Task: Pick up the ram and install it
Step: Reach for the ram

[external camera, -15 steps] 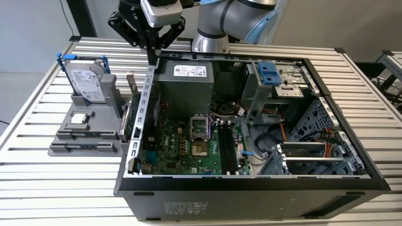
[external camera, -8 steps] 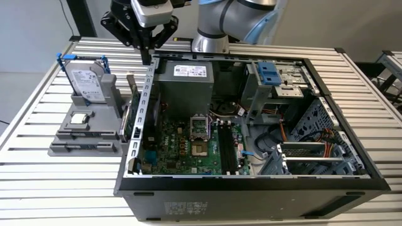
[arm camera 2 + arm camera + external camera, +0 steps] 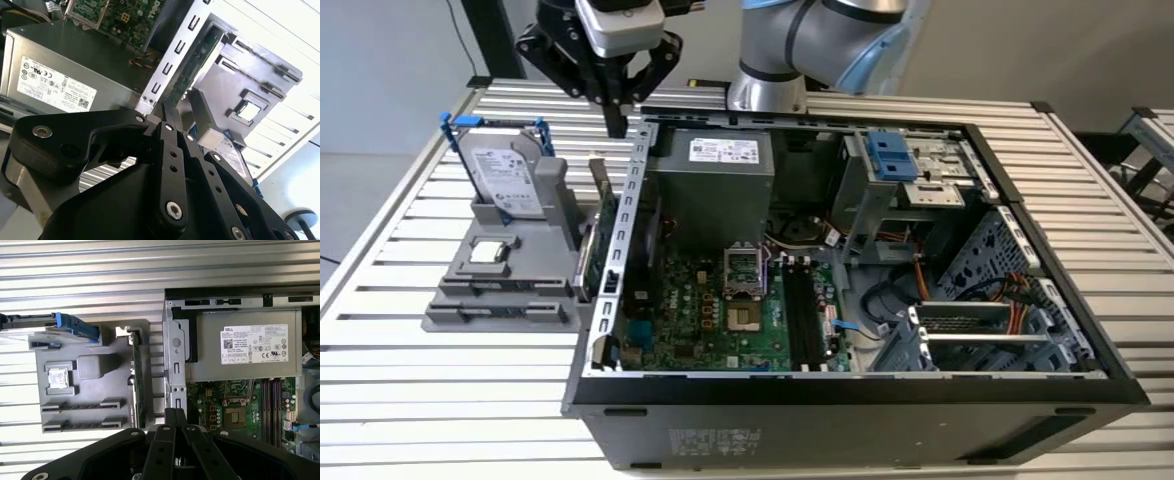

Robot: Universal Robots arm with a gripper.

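Exterior view: the slatted table (image 3: 400,330) carries everything, and the open computer case (image 3: 881,425) lies on its side so you can reach in from above.

- Inside the case: the power supply (image 3: 714,190) sits at the far end and the circuit board (image 3: 707,310) lies flat on the floor. The long black slots (image 3: 803,315) beside the processor socket look empty to me. Cables and drive cages are on the exterior view's right.
- The grey holder (image 3: 494,300) sits just beside the case wall, on the exterior view's left. It looks meant to present each part in a set pose.
- In the holder, the hard drive (image 3: 507,175) with blue brackets stands upright at the far end.
- An expansion card stands on its long edge in the slot nearest the case, top edge exposed. I judge that pose leaves it ready for a pinch from above.
- The small square processor (image 3: 487,252) lies flat in its pocket in the holder.
- The gripper (image 3: 615,125) hangs above the expansion card's far end, clear of it. Its fingers are pressed together and hold nothing; both wrist views agree.
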